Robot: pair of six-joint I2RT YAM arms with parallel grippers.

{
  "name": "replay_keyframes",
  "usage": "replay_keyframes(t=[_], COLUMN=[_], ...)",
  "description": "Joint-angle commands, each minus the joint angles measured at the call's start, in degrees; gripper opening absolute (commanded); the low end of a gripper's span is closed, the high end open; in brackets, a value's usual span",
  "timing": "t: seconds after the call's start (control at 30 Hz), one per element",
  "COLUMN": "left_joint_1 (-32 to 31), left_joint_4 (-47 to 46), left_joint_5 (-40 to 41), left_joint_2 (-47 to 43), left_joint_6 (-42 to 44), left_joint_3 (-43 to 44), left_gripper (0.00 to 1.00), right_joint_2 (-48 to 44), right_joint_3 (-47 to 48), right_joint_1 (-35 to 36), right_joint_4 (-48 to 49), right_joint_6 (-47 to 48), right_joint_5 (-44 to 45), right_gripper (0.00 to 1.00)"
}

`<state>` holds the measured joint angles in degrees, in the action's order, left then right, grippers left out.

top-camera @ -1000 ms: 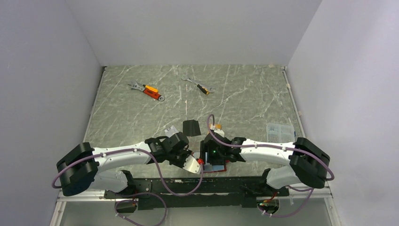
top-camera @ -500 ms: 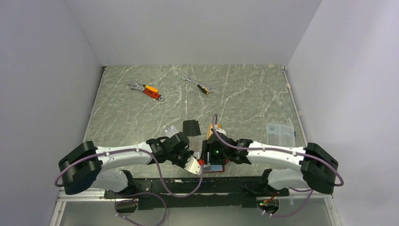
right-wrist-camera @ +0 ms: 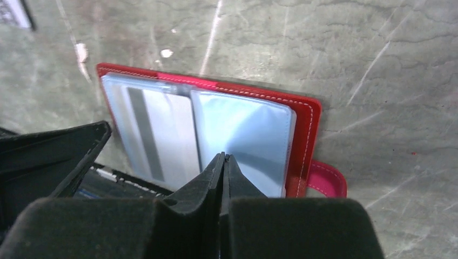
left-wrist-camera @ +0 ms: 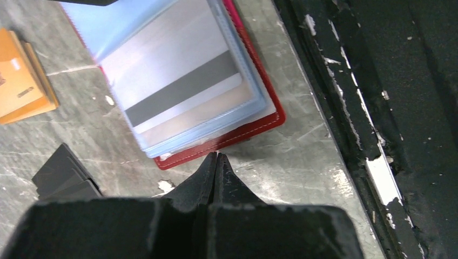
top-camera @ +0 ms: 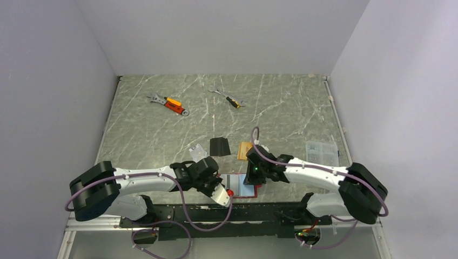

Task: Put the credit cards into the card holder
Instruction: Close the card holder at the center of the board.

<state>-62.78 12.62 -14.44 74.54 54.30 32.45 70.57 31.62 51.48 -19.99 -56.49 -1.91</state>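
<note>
Card holder (top-camera: 240, 189) lies open on marbled table (top-camera: 281, 108).

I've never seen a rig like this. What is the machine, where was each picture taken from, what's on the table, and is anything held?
Two white robot arms are bolted at the near edge of the table. The wide picture looks down from above and behind them; the other two come from cameras on the wrists, each showing its own black fingers. On it lie an open red card holder with a silver card in one pocket, a few orange cards, a few black cards, two wrenches and a clear box. The left gripper and right gripper are both shut, holding nothing.
</note>
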Motion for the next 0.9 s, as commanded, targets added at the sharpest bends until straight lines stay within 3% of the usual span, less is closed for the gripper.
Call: replay_keyframes(t=[0.0, 0.4, 0.87], left_joint_1=[-1.16, -3.55, -4.01], left_joint_4=[-1.89, -3.55, -2.25], left_joint_5=[2.4, 6.32, 6.51], left_joint_2=[1.27, 4.97, 2.51], left_joint_6=[1.49, 1.77, 1.86], left_joint_3=[-0.62, 0.03, -0.77], left_gripper=[0.0, 0.0, 0.0], right_joint_2=[4.11, 7.62, 12.23], right_joint_3=[3.04, 3.55, 10.9], right_joint_1=[1.13, 3.79, 7.75], right_joint_4=[-0.08, 5.46, -1.12], right_joint_6=[-0.03, -2.05, -1.93], right_joint_5=[1.31, 0.73, 1.89], right_gripper=[0.01, 0.0, 0.0])
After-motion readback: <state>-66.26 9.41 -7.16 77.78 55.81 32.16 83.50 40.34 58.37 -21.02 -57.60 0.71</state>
